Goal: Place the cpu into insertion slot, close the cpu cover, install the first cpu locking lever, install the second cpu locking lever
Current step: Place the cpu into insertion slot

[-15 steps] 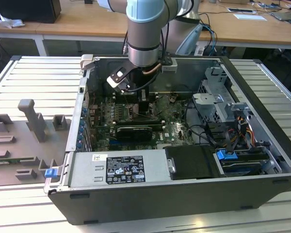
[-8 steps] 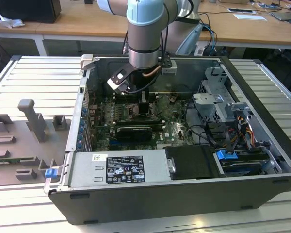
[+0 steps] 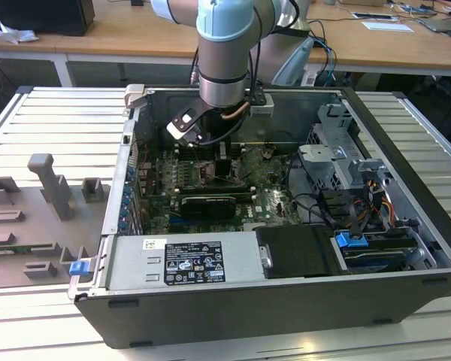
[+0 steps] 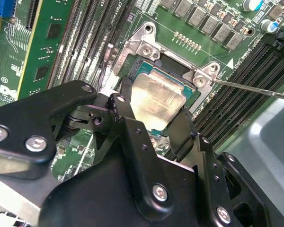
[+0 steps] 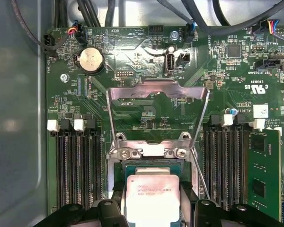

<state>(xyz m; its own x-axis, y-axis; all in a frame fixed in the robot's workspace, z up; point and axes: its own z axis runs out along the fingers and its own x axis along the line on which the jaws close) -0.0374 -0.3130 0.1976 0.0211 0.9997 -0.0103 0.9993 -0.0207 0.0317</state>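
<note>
In both wrist views the cpu [image 4: 156, 97] [image 5: 151, 201], a pale silvery square chip, sits between my two black fingers [image 4: 124, 101], right over the insertion slot [image 4: 180, 78] [image 5: 132, 166]. My gripper [image 4: 156, 101] [image 5: 152, 198] is shut on the chip's two opposite edges. The cpu cover [image 5: 132, 92], a thin metal frame, stands swung up and open on the far side of the slot. A thin locking lever [image 4: 255, 90] [image 5: 200, 170] sticks out free beside the slot. In the exterior view the gripper [image 3: 224, 162] reaches down onto the motherboard inside the open case.
Long black memory slots [image 5: 78, 170] flank the slot on both sides, with a green memory module [image 5: 262, 175] in one. A black card [image 3: 207, 203], power supply [image 3: 180, 259] and drive cage [image 3: 338, 165] crowd the case. Grey fixtures [image 3: 52, 188] stand on the exterior view's left.
</note>
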